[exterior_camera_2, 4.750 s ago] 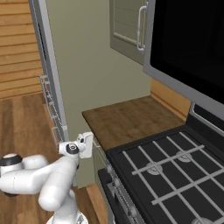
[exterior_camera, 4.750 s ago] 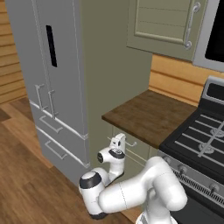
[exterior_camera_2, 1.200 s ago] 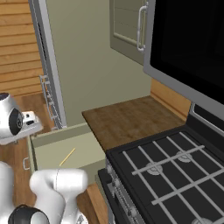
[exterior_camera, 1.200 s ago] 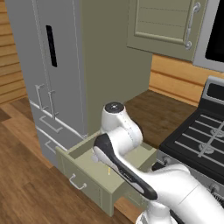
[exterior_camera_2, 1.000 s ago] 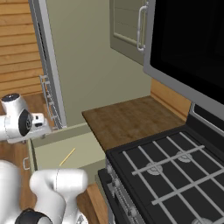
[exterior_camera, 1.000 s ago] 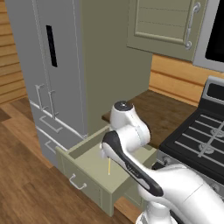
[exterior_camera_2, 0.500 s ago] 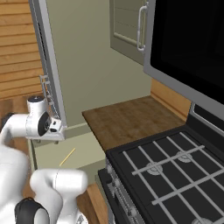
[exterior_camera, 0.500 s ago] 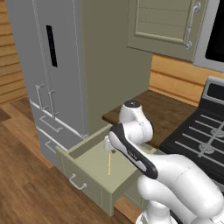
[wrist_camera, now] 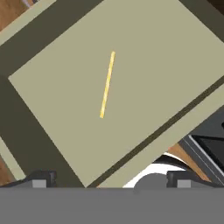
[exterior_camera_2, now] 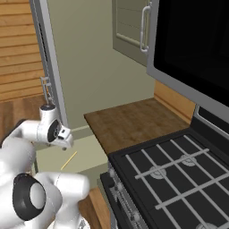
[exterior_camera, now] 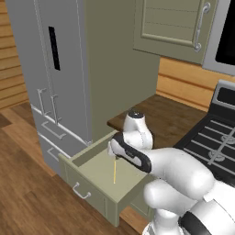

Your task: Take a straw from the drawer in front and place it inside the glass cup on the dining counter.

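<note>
Swinging in over the open drawer [exterior_camera: 94, 186], the hand [wrist_camera: 109, 177] now hangs fully spread and empty. The straw [wrist_camera: 107, 84] lies loose at 12 o'clock from its fingertips, so descent and grasp remain.

Drawer [exterior_camera: 94, 183] pulled out; its back end sits behind the white arm in the left base view, near corner hidden by the robot's body in the right base view. Straw [exterior_camera: 114, 171] top end tucked under the arm's wrist there. Pincer [wrist_camera: 109, 180] fingertips barely poke up at the hand view's bottom, mostly cut off. Stove [exterior_camera_2: 179, 179] runs off the right edge. Upper cabinet [exterior_camera: 176, 23] cropped at the top.
</note>
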